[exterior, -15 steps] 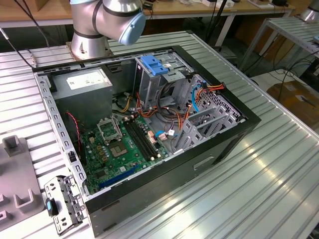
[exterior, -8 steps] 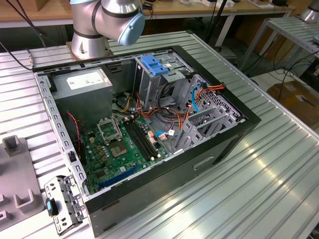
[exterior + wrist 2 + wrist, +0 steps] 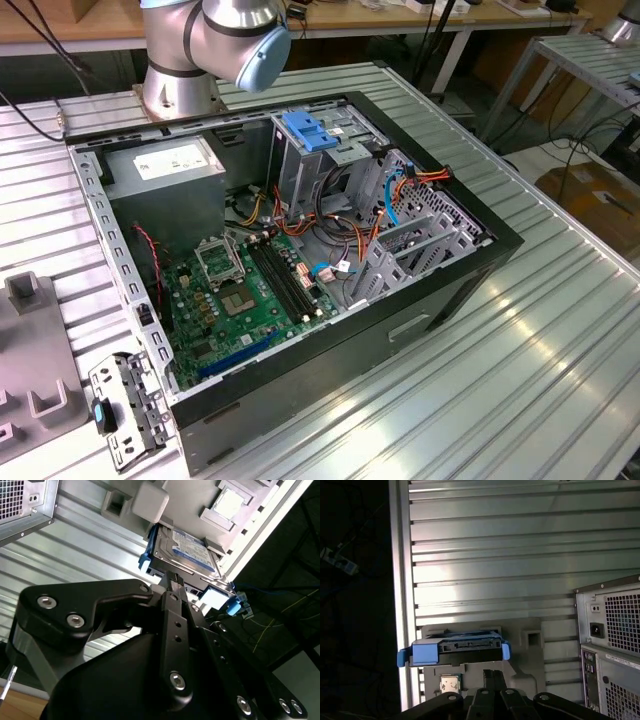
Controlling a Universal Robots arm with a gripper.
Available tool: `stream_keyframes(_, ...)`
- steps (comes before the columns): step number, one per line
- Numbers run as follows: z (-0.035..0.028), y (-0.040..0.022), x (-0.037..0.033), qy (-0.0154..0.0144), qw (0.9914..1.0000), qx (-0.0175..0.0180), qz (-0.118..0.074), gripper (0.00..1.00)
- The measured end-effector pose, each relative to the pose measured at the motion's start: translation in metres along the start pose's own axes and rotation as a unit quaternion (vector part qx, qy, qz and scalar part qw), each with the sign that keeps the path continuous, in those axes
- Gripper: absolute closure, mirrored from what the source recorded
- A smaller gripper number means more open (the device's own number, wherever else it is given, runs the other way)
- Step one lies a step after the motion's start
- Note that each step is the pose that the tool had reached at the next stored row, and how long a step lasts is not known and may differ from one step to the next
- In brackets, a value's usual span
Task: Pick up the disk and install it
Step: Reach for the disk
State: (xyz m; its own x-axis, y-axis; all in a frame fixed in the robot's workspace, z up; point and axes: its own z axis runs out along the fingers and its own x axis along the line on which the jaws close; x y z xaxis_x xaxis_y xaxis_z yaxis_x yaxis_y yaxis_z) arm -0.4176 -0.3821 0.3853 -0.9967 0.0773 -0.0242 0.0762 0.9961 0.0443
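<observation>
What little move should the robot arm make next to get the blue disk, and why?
Probably ease the gripper closer to the disk. In both wrist views the disk lies in its grey holder on the ribbed table. The gripper points toward it but is not yet holding it.

Looks like a robotics lab: arm (image 3: 215, 40) mounted on a ribbed metal tabletop (image 3: 540, 340), opened PC tower (image 3: 300, 385), cable-draped workbenches (image 3: 400, 18) behind.

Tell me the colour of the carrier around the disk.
Bright blue carrier around the dark disk, clearest in the first wrist view.
</observation>
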Motion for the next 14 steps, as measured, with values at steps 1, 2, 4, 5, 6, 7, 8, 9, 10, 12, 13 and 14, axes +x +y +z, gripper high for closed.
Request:
stream_keyframes(1,0.0,0.0,0.0005,0.0,1.0,0.0,0.0,0.89)
stream_keyframes(2,0.0,-0.0001,0.0018,0.0,1.0,0.0,0.0,0.89)
stream_keyframes(4,-0.0002,-0.0007,0.0093,0.0,1.0,0.0,0.0,0.89)
stream_keyframes(5,-0.0003,-0.0008,0.0104,0.0,1.0,0.0,0.0,0.89)
stream_keyframes(6,-0.0003,-0.0008,0.0105,0.0,1.0,0.0,0.0,0.89)
stream_keyframes(7,-0.0003,-0.0008,0.0105,0.0,1.0,0.0,0.0,0.89)
stream_keyframes(8,-0.0003,-0.0008,0.0109,0.0,1.0,0.0,0.0,0.89)
stream_keyframes(9,-0.0003,-0.0008,0.0111,0.0,1.0,0.0,0.0,0.89)
stream_keyframes(10,-0.0003,-0.0008,0.0112,0.0,1.0,0.0,0.0,0.89)
stream_keyframes(12,-0.0003,-0.0008,0.0113,0.0,1.0,0.0,0.0,0.89)
stream_keyframes(13,-0.0003,-0.0008,0.0113,0.0,1.0,0.0,0.0,0.89)
stream_keyframes(14,-0.0003,-0.0008,0.0113,0.0,1.0,0.0,0.0,0.89)
